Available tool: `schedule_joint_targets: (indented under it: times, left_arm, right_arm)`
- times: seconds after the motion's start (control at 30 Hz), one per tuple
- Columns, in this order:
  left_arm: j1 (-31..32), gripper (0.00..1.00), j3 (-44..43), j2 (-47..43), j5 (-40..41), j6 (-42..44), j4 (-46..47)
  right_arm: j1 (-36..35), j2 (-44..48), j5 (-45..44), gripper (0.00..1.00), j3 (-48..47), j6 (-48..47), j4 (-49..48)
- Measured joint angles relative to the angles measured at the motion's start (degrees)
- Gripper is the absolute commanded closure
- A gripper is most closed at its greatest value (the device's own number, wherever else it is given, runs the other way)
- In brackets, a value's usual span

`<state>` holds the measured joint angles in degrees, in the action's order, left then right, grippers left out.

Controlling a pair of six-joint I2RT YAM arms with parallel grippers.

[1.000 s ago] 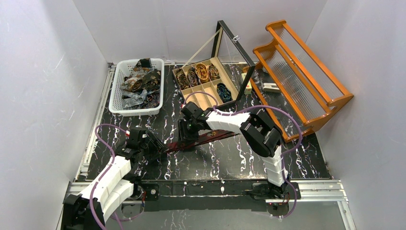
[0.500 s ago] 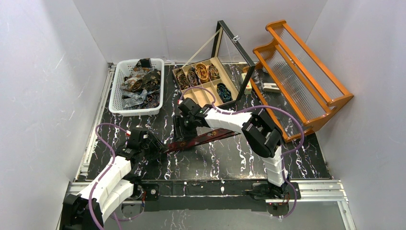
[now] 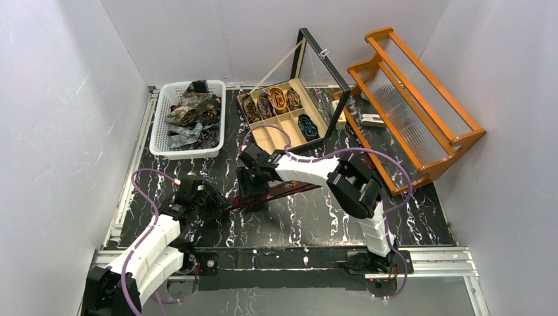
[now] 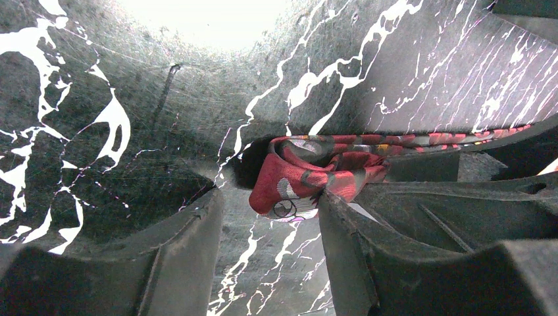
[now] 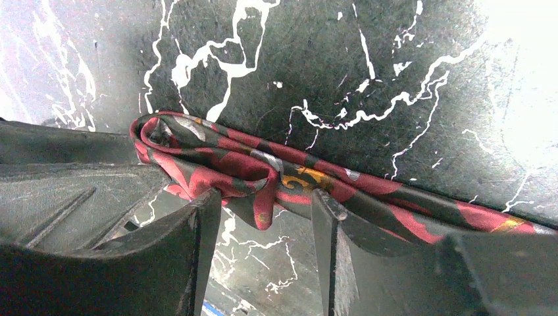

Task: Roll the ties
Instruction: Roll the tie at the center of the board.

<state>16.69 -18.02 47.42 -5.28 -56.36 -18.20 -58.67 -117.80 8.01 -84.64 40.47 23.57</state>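
The right gripper (image 3: 249,179) has shifted only slightly over the last second; the left arm has hardly shifted. At far left the white basket (image 3: 158,128) holds a loose heap of patterned ties (image 3: 191,117). In front of it the left gripper (image 4: 270,210) sits low over the marbled black table (image 3: 316,217), jaws parted: the folded end of the red tie (image 3: 289,189) lies between them, touching one finger and clear of the other. The tie is red with dark and gold figures, running as a flat strip rightward across the table's middle. The right gripper straddles a bunched fold of it; whether it pinches cannot be told. Behind, coiled ties (image 3: 278,99) fill the wooden box's (image 3: 268,137) far compartments, with an orange rack (image 3: 411,99) beside
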Motion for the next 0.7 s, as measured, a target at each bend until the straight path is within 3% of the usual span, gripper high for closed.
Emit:
schedule_joint_targets:
  times: [0.43, 0.7]
  left_arm:
    - [0.5, 0.47, 0.0, 0.0, 0.4, 0.0, 0.0]
    - [0.8, 0.46, -0.1, 0.0, 0.7, 0.0, 0.0]
  right_arm:
    - [-0.8, 0.5, -3.2, 0.37, -3.6, -1.3, 3.3]
    - [-0.9, -0.1, -3.8, 0.50, -3.9, -1.6, 3.3]
